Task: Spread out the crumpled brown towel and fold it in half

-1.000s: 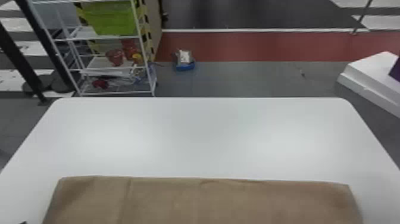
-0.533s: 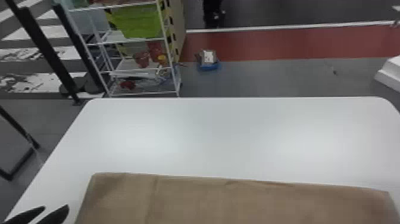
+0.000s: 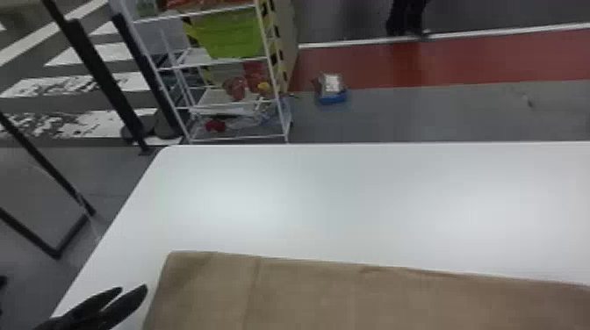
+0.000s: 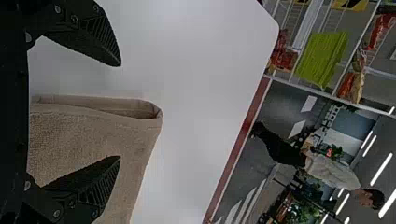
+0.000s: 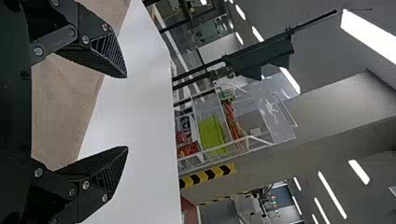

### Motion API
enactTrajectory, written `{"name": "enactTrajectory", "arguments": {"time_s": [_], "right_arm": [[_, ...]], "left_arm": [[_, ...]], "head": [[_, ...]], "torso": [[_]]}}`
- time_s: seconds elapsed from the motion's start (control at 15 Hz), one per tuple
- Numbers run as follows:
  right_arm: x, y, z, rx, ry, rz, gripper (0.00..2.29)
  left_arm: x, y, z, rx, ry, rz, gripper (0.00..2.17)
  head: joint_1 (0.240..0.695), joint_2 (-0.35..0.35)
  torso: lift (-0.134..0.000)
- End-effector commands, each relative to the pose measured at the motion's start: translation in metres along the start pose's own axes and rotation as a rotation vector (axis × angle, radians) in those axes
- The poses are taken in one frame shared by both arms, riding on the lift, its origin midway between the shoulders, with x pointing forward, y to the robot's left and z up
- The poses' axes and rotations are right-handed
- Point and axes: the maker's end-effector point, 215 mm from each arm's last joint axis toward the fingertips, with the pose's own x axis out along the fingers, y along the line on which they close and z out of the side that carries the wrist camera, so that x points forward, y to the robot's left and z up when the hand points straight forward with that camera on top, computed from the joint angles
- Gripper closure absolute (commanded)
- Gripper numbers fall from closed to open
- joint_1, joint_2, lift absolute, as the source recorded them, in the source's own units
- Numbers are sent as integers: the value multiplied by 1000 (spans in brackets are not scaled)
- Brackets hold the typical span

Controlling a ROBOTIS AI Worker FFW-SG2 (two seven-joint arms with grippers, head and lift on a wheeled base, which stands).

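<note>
Brown towel laid folded on white surface; left tool and right tool held spread near it.

The brown towel is cloth, and it looks dull and a bit rough, with tiny bumps all over. The table is white and very smooth, with a soft glow where light lands on it. The left gripper and the right gripper look black and mostly dull, with bumpy lines near their tips, and the little round screws are shiny metal. The rack has thin white bars like painted metal. The green bin looks like smooth plastic
</note>
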Motion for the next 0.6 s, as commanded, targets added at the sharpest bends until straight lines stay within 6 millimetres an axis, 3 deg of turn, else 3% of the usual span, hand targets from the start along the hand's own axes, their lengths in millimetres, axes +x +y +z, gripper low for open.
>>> {"name": "enactTrajectory", "arguments": {"time_s": [0.0,0.2,0.47,0.53], "right_arm": [[36,29,-17,-80,45,40,404],[54,44,-27,-79,61,57,400],[59,57,-39,-85,97,62,404],[58,60,-40,-89,105,61,404]], "left_arm": [[3,2,2,-6,3,-31,215],[19,-8,4,-3,11,-90,215],[50,-38,2,24,42,-166,221],[53,-44,1,31,51,-180,329]], "head": [[695,282],[695,350],[695,350],[695,350]], "torso": [[-124],[-124],[-124],[-124]]}}
